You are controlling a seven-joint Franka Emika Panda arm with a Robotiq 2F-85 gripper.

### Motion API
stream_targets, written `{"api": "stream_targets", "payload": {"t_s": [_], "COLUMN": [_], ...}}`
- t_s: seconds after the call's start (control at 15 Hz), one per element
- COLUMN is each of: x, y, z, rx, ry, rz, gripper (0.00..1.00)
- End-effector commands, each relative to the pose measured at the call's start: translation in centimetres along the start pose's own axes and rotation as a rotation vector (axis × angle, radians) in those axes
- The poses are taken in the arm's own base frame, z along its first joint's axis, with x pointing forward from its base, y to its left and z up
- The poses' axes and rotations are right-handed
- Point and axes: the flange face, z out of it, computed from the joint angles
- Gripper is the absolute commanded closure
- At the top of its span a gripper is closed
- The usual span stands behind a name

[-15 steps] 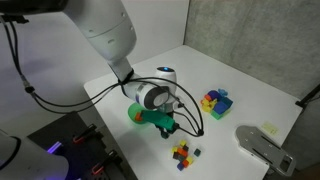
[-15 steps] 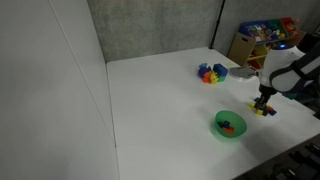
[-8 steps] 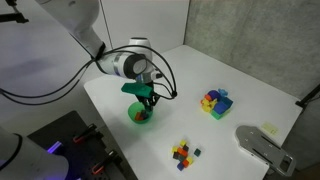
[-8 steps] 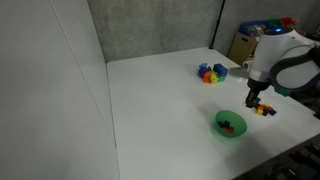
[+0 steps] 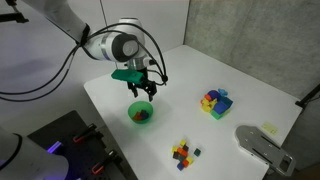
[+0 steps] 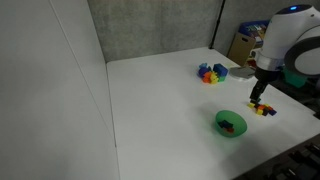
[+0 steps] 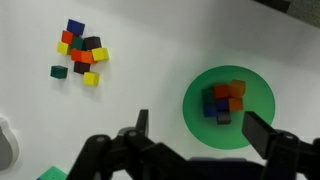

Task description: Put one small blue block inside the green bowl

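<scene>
The green bowl (image 7: 256,120) lies right under my wrist and holds a few small blocks. Among them are a small blue block (image 7: 211,101), orange ones and a dark one. My gripper (image 7: 203,128) hangs above the bowl, open, with nothing between its fingers (image 7: 262,132). In the first exterior view the gripper (image 5: 140,86) (image 6: 260,96) stands clear above the bowl (image 5: 131,112) (image 6: 220,128). A pile of small coloured blocks (image 7: 80,52) (image 5: 183,153) (image 6: 264,110), one blue at its near end, lies loose on the white table.
A cluster of larger coloured blocks (image 5: 216,101) (image 6: 211,73) sits further along the table. A grey device (image 5: 262,146) lies at the table's corner. A shelf with toys (image 6: 255,40) stands behind the table. The table edge runs close to the bowl.
The arm swung from beside the small pile to over the bowl and then rose. The jaws, shut a second ago, now stand open, and blocks lie in the bowl.
</scene>
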Motion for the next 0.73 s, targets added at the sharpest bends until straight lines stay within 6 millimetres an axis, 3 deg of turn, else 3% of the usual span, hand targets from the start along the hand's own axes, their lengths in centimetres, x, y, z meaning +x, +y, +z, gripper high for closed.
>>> {"api": "stream_targets", "payload": {"t_s": [0.0, 0.47, 0.6, 0.67], "x": [-2.6, -6.1, -6.8, -5.6], "y": [2.3, 5.0, 5.2, 5.0], "z": [-3.8, -8.9, -9.4, -8.9], "rx": [0.037, 0.242, 0.23, 0.218], "ry": [0.002, 0.018, 0.022, 0.014], "rz": [0.075, 0.119, 0.115, 0.129], "gripper": [0.0, 0.0, 0.0, 0.0]}}
